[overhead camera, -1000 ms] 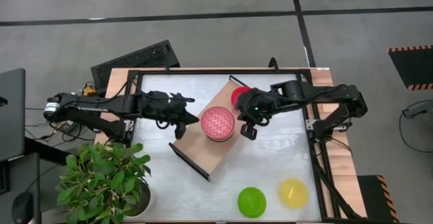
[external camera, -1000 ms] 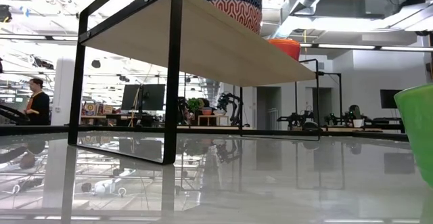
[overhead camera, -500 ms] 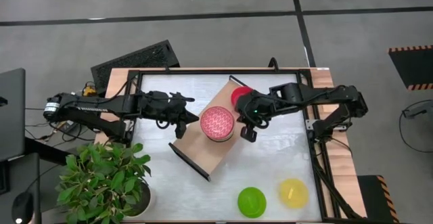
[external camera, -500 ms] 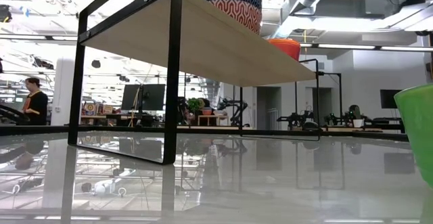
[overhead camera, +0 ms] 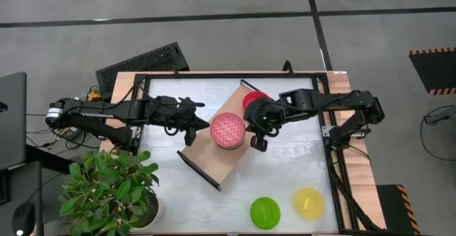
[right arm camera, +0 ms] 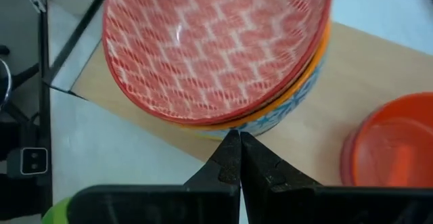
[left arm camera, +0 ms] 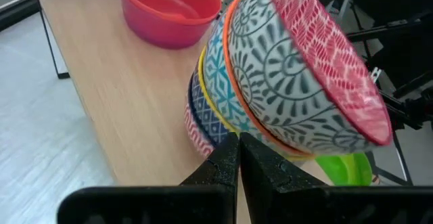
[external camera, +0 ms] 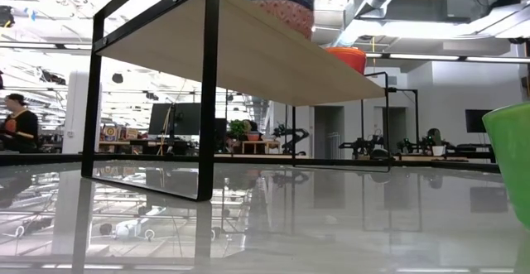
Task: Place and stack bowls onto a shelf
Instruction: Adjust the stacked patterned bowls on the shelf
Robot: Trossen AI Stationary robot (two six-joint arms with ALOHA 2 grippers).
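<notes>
While the right end effector point(overhead camera: 257, 144), fingers closed and empty, edged toward the stack of bowls point(overhead camera: 229, 130), the stack stayed upright on the shelf point(overhead camera: 208, 161).

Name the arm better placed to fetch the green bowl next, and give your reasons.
Right. The right gripper is on the shelf side facing the green bowl; the left gripper is across the shelf, with the stack between.

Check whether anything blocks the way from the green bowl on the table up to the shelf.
Nothing visible does. The green bowl sits beside the yellow bowl near the table's front edge, with bare tabletop between it and the shelf. The shelf's near end is free; the patterned stack and red bowl sit farther along.
</notes>
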